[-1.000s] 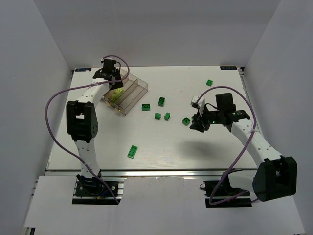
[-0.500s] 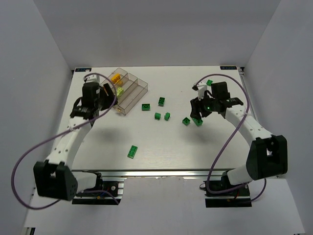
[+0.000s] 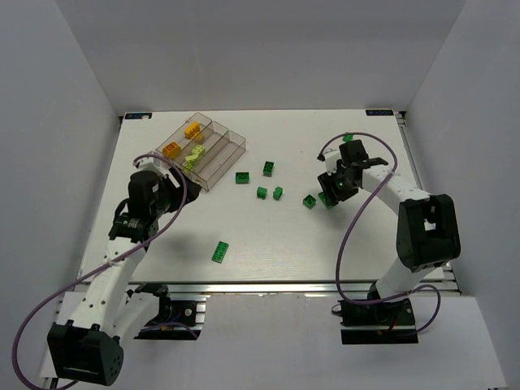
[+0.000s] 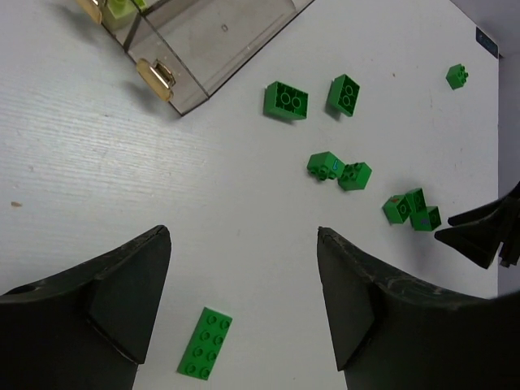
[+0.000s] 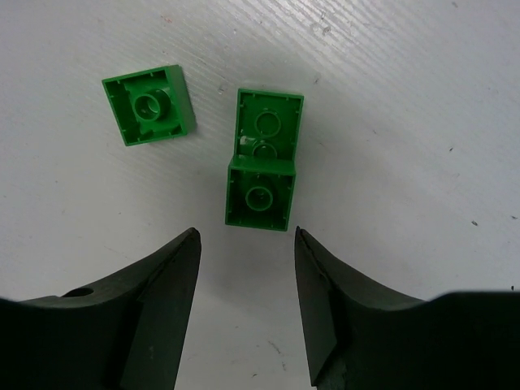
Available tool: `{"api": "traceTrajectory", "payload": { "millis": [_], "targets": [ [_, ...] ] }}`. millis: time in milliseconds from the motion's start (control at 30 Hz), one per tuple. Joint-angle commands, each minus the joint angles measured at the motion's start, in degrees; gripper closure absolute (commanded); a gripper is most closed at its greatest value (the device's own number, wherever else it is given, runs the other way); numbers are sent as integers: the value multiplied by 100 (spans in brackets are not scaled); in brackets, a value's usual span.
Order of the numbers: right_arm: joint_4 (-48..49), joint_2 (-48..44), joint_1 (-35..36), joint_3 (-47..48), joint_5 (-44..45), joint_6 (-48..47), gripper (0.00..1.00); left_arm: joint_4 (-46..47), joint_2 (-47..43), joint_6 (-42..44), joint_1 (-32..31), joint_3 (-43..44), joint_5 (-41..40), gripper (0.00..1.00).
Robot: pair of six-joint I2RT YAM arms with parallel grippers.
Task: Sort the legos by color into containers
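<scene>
**Though a few legos [image 3: 193, 129] sit in the containers [image 3: 223, 158], most lie loose on the counter [image 3: 284, 236]**

Where the containers stand at the far left, their three narrow compartments run diagonally, near-left to far-right in the top view. Orange and yellow pieces lie in the leftmost compartment, lime ones in the next.

A long green brick [image 3: 220, 252] lies studs up near the front edge, its long axis tilted near-left to far-right. Square green bricks [image 3: 262, 192] are scattered mid-counter, apart from the containers, and a small one [image 3: 348, 137] sits near the far right.

The left pincer [image 4: 244, 236] hangs wide and empty above bare counter, pointing towards the scattered group. The right pincer [image 5: 247, 237] is parted too, holding nothing. It is low over two green pieces [image 5: 262, 158] that touch end to end, hollow undersides up, in a line running straight away from its fingers. A third piece [image 5: 149, 104] lies just beside them, also underside up.

A small blue label [image 4: 487, 39] at the counter's far corner is too small to read.
</scene>
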Motion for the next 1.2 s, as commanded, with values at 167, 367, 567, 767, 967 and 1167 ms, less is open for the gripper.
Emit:
{"api": "traceTrajectory", "payload": {
  "millis": [167, 367, 567, 767, 967, 1167],
  "targets": [
    [-66, 361, 15, 404, 98, -151, 42, 222, -360, -340, 3, -328, 357, 17],
    [22, 581, 15, 413, 80, -116, 43, 266, -475, -454, 3, -416, 384, 17],
    [171, 616, 15, 395, 116, -107, 54, 468, -536, -656, 3, -547, 638, 14],
    [303, 353, 24, 308, -129, -274, 89, 1486, -554, -1235, 3, -1030, 1454, 14],
    [260, -533, 15, 193, -1531, -1124, 100, 3429, -406, -2343, -260, -1769, 2273, 14],
    [-3, -1421, 111, -123, -3395, -2195, 100, 4043, 447, -2423, -1252, -1498, 2142, 18]
  ]
}}
